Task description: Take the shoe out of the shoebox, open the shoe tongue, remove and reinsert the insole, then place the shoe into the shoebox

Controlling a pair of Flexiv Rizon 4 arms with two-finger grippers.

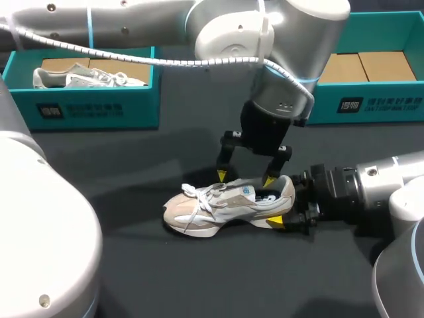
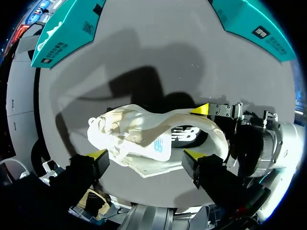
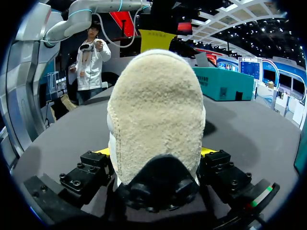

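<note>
A beige and white sneaker (image 1: 225, 204) lies on its sole on the dark table, toe to the left. My right gripper (image 1: 282, 209) comes in from the right, and its fingers touch both sides of the heel (image 3: 156, 110), so it is shut on the shoe. My left gripper (image 1: 244, 177) hangs open just above the shoe's opening, one yellow tip by the laces and the other by the collar. In the left wrist view the tongue and laces (image 2: 122, 134) lie between its fingers (image 2: 98, 156), and the dark insole (image 2: 184, 134) shows inside the shoe.
A teal shoebox (image 1: 86, 109) at the back left holds another pale shoe (image 1: 86, 78). A second teal box (image 1: 377, 103) at the back right shows brown cardboard inside. The dark tabletop (image 1: 165, 278) spreads in front of the shoe.
</note>
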